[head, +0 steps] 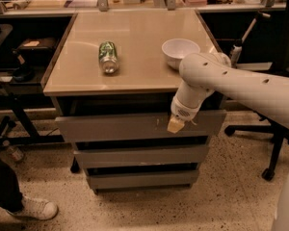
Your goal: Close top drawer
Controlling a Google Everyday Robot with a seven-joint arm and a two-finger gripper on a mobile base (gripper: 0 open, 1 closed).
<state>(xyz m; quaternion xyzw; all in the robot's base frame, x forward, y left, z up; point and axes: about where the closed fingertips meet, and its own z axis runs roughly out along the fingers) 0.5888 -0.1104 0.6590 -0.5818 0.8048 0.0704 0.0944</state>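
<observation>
The top drawer is the widest of three grey drawer fronts under the beige table top. It stands pulled out a little, with a dark gap above its panel. Small pale scratch marks sit right of its middle. My gripper hangs from the white arm that reaches in from the right. Its yellowish tip rests against the top drawer's front panel, right of the middle, beside the scratches.
A green can lies on its side on the table top. A white bowl stands near the right edge. Two narrower drawers sit below. An office chair stands at the right, a shoe at the bottom left.
</observation>
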